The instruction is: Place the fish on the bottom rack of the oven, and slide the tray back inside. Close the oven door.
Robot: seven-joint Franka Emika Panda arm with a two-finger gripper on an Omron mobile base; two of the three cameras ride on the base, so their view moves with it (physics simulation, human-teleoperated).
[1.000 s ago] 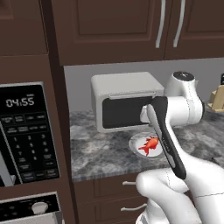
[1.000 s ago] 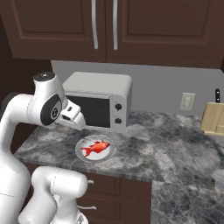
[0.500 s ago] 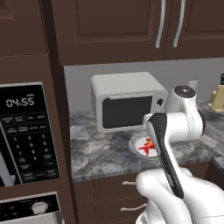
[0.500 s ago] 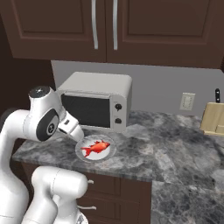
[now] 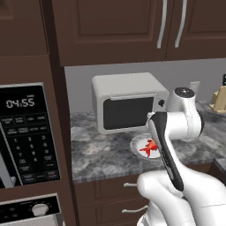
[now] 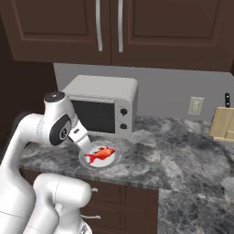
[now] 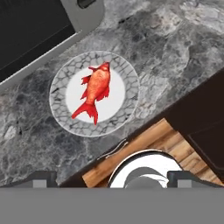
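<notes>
The red-orange fish [image 7: 96, 89] lies on a round white plate [image 7: 127, 97] on the grey stone counter, just in front of the white toaster oven. Seen from the base, the fish [image 5: 150, 147] [image 6: 100, 154] sits beside my bent arm. My gripper [image 7: 113, 177] hangs above the counter's front edge, open and empty, with the plate ahead of its fingertips [image 7: 43, 177]. The oven [image 5: 31, 212] shows as a black panel with a round knob at the lower left. The bottom rack, the tray and the oven door are out of view.
A white toaster oven stands at the back of the counter. A black built-in microwave with keypad [image 5: 26, 132] sits above the oven. A knife block [image 6: 222, 123] stands far right. Dark cabinets hang overhead, and drawers [image 6: 114, 196] run below the counter.
The arm has folded down and the hand has dropped from in front of the toaster oven to just over the plate's near side. The fish has not moved.
</notes>
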